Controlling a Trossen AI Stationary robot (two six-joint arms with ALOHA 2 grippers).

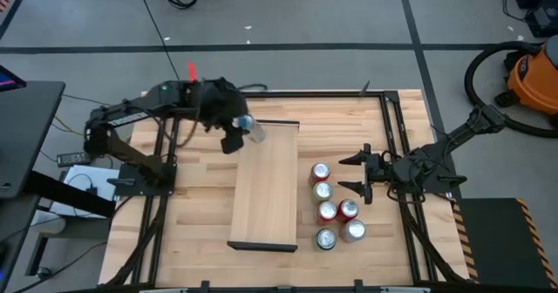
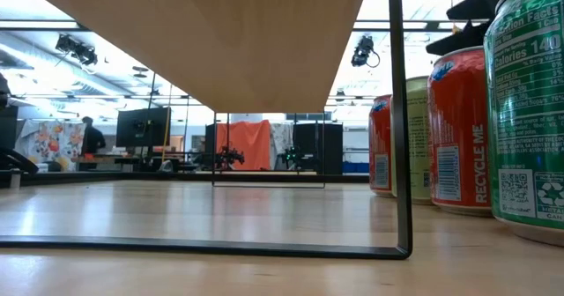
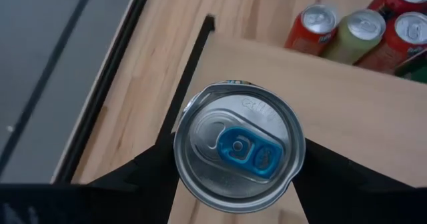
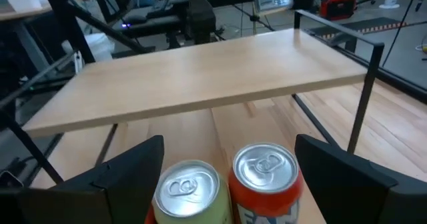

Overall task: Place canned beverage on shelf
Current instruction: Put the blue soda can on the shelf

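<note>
Silver can point(image 3: 239, 155) pinched in your left gripper point(image 1: 239, 133) over the shelf point(image 1: 266, 188) corner, your right gripper point(image 1: 356, 174) spread beside the cans point(image 1: 334, 204)

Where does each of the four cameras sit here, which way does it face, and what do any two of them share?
High: overhead, straight down; both arms, shelf, table.
Low: table height, under the shelf's underside, into the room; cans at its right, no arm clearly seen.
Left wrist: down past left gripper, shut on the blue-tabbed can at the shelf's corner.
Right wrist: across the table past open right gripper at the shelf.
Shared: both wrist views show the orange can and green can.
</note>
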